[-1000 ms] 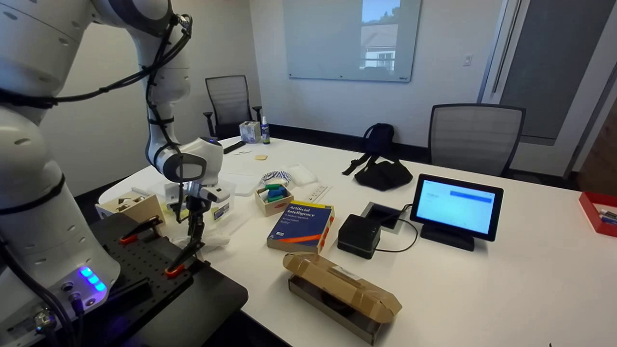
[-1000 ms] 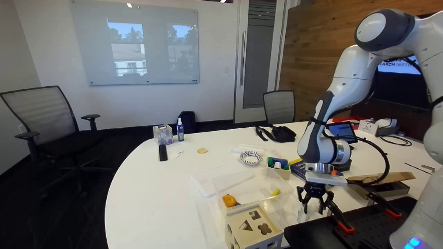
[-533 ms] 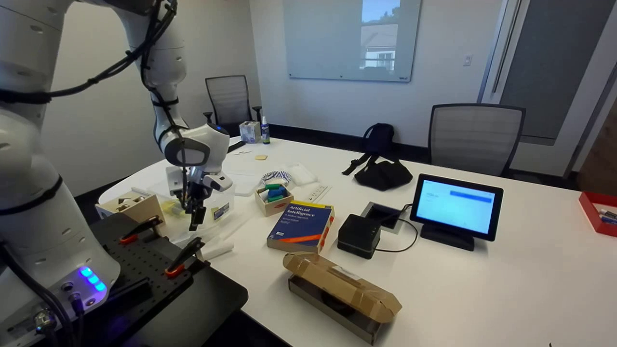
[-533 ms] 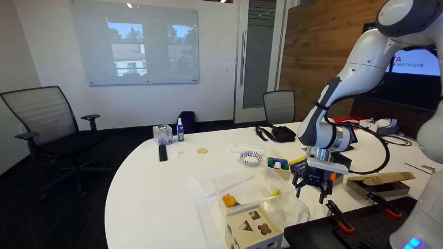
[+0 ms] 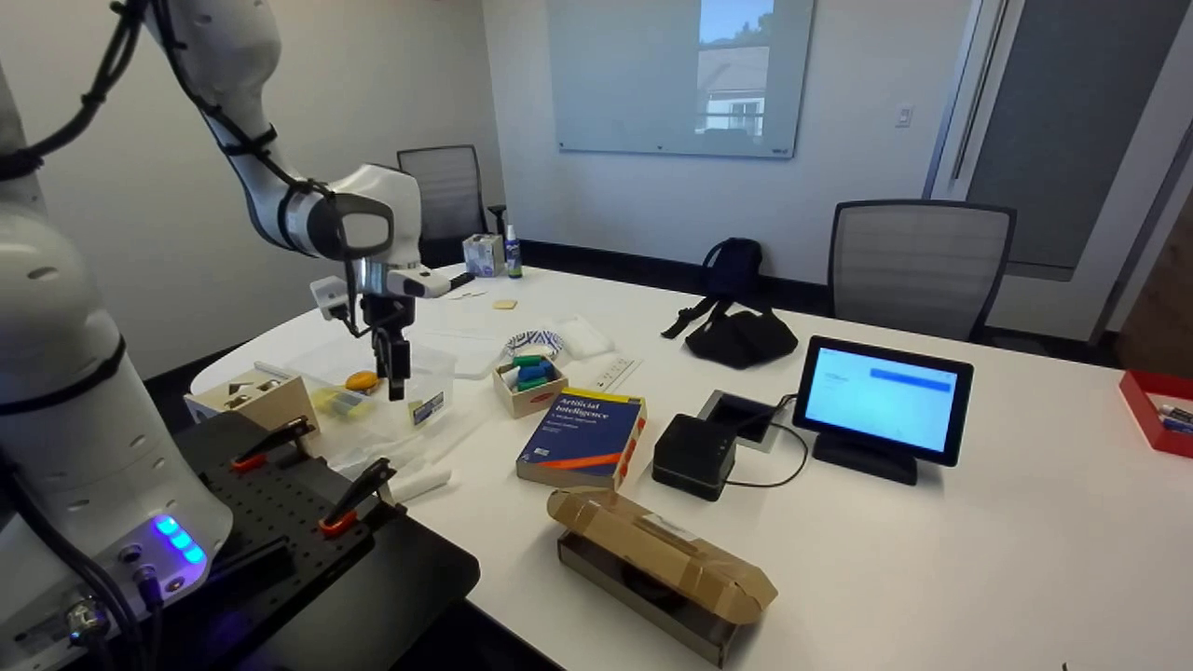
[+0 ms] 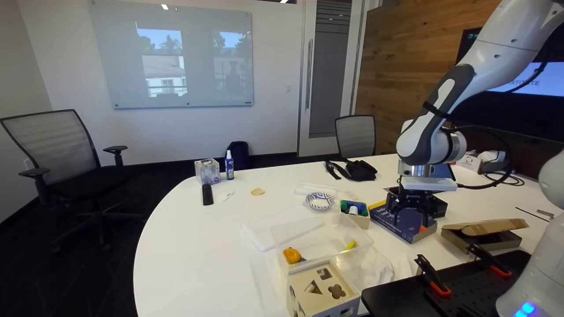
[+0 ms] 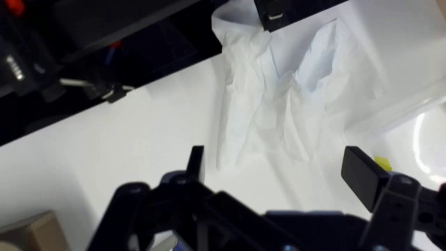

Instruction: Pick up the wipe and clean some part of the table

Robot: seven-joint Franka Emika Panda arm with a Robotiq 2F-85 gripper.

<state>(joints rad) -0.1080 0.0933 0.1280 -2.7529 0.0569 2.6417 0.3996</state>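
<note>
The wipe (image 7: 244, 87), a crumpled white sheet, lies on the white table (image 7: 156, 122) against the black bench edge in the wrist view. It also shows at the table edge in both exterior views (image 5: 419, 483) (image 6: 402, 265). My gripper (image 7: 273, 153) is open, with nothing between its fingers, and hangs above the table. In the exterior views the gripper (image 5: 396, 391) (image 6: 410, 221) is well above the wipe and apart from it. The wipe's upper end in the wrist view is partly hidden by a black clamp.
A clear plastic bin (image 6: 326, 240) with toys and a wooden shape box (image 6: 321, 288) stand beside the wipe. A blue book (image 5: 582, 433), a marker box (image 5: 533, 396) and a long cardboard box (image 5: 662, 559) are nearby. Black clamps (image 5: 359, 499) stick up from the bench edge.
My gripper was down at the wipe one second ago. It has opened, let the wipe lie at the table edge, and risen away from it.
</note>
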